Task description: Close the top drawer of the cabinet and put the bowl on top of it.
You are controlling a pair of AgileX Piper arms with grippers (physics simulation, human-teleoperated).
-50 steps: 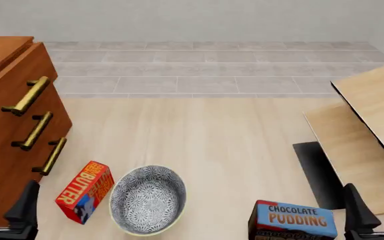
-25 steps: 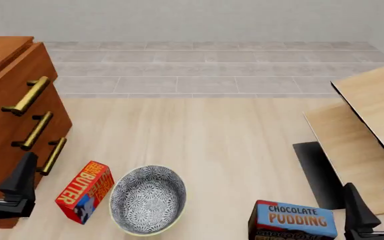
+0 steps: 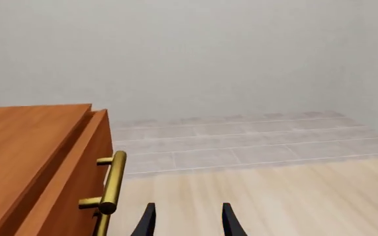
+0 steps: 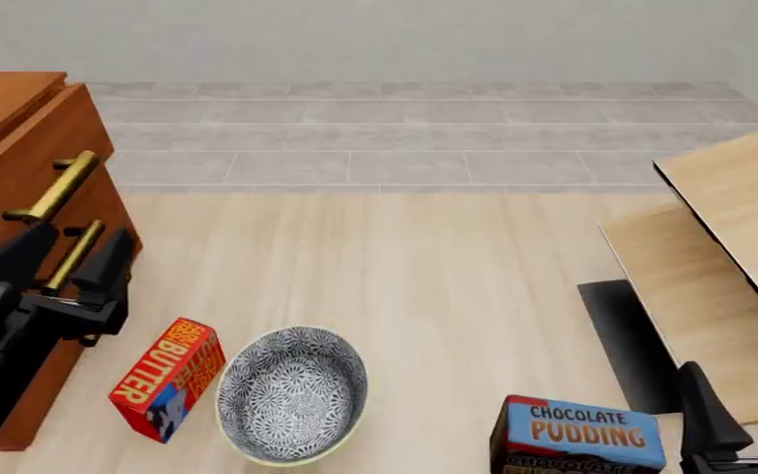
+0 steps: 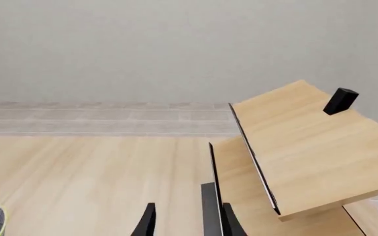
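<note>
Cabinet at left of table, top drawer jutting out. Left gripper before drawer fronts, fingers apart, empty. Right gripper fingers apart, empty. Bowl on table beside butter box.

Plain grey wall, grey tiled floor strip (pale light-wood table in front).
</note>
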